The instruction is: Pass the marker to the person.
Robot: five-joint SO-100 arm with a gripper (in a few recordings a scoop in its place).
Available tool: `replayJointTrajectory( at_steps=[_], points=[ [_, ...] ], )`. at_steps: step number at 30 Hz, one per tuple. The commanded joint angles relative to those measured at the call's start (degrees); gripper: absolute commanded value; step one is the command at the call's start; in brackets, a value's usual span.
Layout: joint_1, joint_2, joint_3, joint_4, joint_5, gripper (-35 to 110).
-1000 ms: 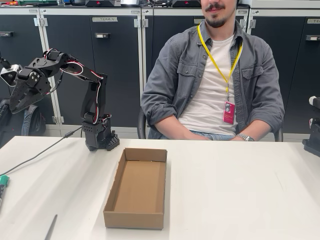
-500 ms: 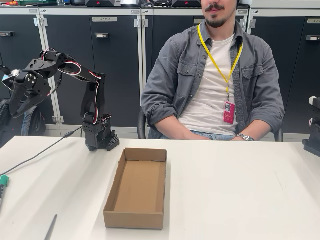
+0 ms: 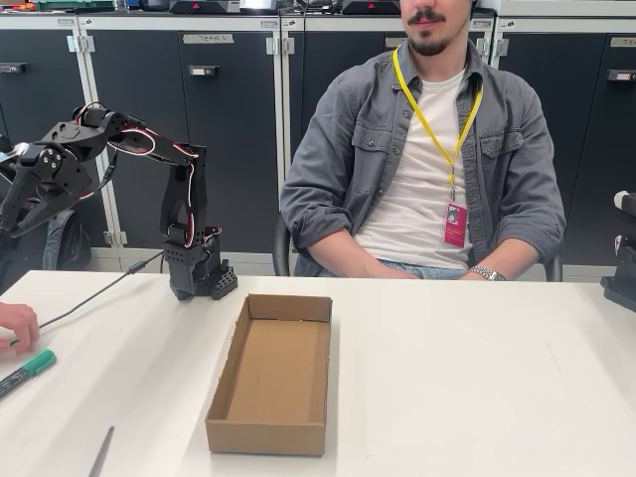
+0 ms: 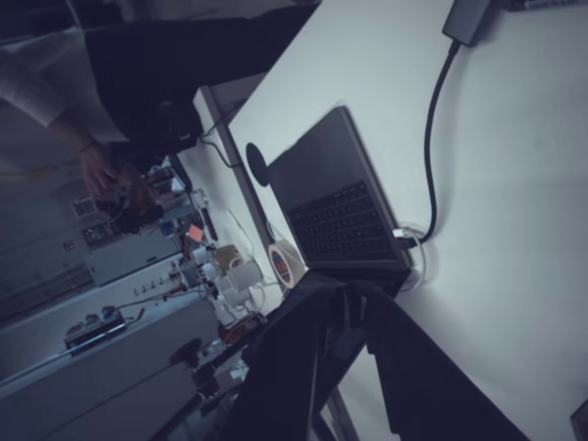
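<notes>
The marker point(image 3: 26, 371), green-capped with a dark barrel, lies flat on the white table point(image 3: 467, 378) at the far left edge. A person's hand point(image 3: 15, 323) rests just above it at the picture's edge, not holding it. My gripper point(image 3: 10, 214) hangs high off the table's left side, pointing down and left, well above the marker. In the wrist view its fingers point(image 4: 303, 367) meet at the tips with nothing between them. The person point(image 3: 427, 159) in the grey shirt with a yellow lanyard sits behind the table, forearms down at its far edge.
An open cardboard box point(image 3: 270, 373) stands in the middle of the table. A thin grey rod point(image 3: 100, 452) lies at the front left. My base point(image 3: 199, 276) and its cable point(image 3: 89, 298) sit at the back left. A laptop point(image 4: 340, 207) lies beyond.
My gripper has swung further left and slightly down. A hand has come in at the left edge, and the marker has slid rightward onto the table into fuller view.
</notes>
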Motion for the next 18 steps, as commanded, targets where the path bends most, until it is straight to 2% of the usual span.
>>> replayJointTrajectory(
  at_steps=[1, 18],
  points=[
    [0.4, 0.4, -1.9, -1.4, 0.0, 0],
    [0.0, -2.6, -4.0, -4.5, 2.2, 4]
  ],
)
